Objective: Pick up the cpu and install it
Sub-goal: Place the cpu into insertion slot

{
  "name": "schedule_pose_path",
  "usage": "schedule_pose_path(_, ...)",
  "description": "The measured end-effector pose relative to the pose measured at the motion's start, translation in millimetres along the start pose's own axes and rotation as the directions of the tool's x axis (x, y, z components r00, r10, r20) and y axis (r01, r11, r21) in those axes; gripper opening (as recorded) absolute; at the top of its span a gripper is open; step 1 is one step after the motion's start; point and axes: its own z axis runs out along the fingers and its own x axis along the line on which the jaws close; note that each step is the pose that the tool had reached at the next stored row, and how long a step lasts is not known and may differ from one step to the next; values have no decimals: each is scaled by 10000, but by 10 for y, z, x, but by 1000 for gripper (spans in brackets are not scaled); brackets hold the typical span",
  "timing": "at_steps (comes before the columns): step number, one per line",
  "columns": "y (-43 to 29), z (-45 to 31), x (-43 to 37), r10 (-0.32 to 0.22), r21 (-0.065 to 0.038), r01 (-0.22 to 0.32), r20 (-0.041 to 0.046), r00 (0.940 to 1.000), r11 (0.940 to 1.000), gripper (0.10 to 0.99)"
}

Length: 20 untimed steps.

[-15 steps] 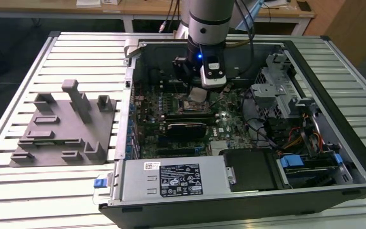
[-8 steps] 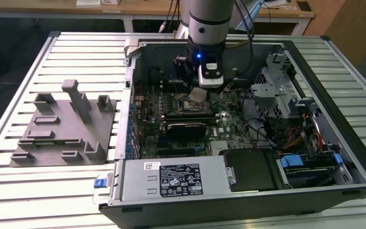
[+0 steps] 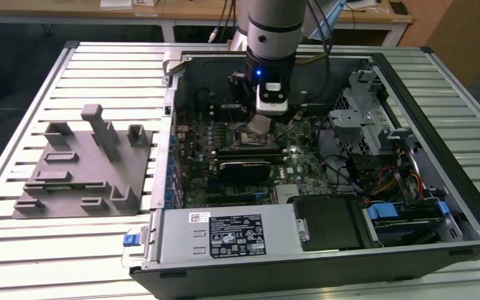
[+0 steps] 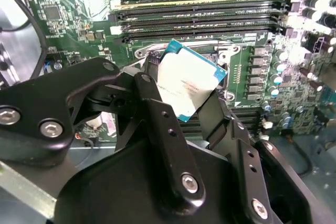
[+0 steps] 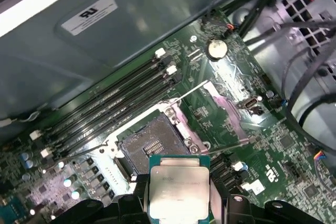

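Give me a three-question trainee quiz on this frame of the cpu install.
1. True or false: the cpu is already seated in the socket.
2. The gripper is: A) shut on the cpu, B) open and empty, C) gripping a screwdriver.
3. Fill in: the grey fixture lies to the exterior view's ____ of the computer case.
Key: 1 false; 2 A; 3 left.

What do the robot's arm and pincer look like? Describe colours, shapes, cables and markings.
The arm is a silver-grey cylinder with a black band; a small blue light glows on its dark wrist block. Cables run beside it. The pincer is matte black, its jointed link fingers fastened with silver screws.
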Motion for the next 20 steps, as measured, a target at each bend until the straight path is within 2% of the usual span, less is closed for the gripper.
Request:
schedule_pose_path(5, 0, 0, 0, 582, 2, -582, 23, 9983, 9983, 545)
schedule_pose_path(10, 0, 0, 0, 1151, 3, -1151, 48, 9933, 9933, 545)
schedule_pose_path(14, 0, 0, 0, 1590, 4, -1590, 67, 9873, 9873, 545)
schedule_pose_path(20, 0, 0, 0, 2282, 1, -2282, 96, 9736, 9736, 545)
